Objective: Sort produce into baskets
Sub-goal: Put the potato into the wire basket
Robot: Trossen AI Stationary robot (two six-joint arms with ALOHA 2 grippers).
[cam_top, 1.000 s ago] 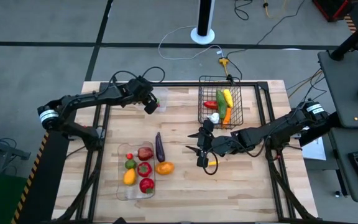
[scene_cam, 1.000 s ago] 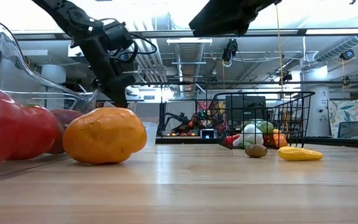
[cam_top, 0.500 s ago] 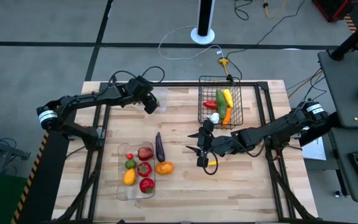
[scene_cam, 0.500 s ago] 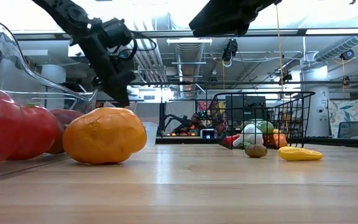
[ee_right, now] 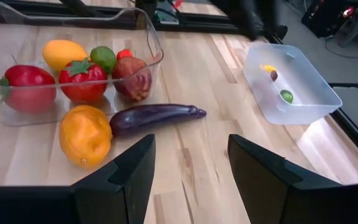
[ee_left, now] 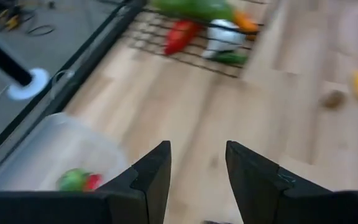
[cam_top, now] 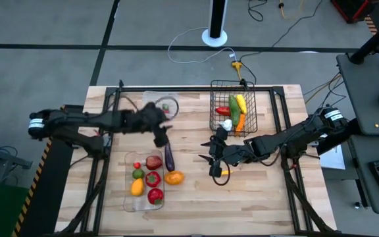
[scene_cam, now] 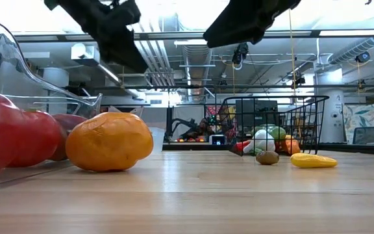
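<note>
My left gripper point(cam_top: 161, 138) is open and empty, above the table between the small clear tub point(cam_top: 164, 105) and the purple eggplant point(cam_top: 169, 157). Its own wrist view point(ee_left: 197, 177) shows the gap between its fingers. My right gripper point(cam_top: 208, 164) is open and empty, near a small yellow piece point(cam_top: 224, 172) lying on the table, and faces the eggplant point(ee_right: 154, 117) and the orange fruit point(ee_right: 84, 135). The long clear tray point(cam_top: 127, 191) holds red, yellow and green produce. The black wire basket point(cam_top: 232, 113) holds a red pepper, cucumber, carrot and white bulb.
The small tub point(ee_left: 61, 155) holds a small green piece and a red one. A small brown piece point(scene_cam: 267, 157) and the yellow piece point(scene_cam: 312, 160) lie in front of the wire basket point(scene_cam: 274, 123). The orange fruit point(scene_cam: 109, 141) lies beside the tray. Bare wood shows at the table's near right.
My left gripper has gone from over the small tub toward the table's near edge and now hangs near the eggplant's far end. My right gripper has stayed in place. The produce has not moved.
</note>
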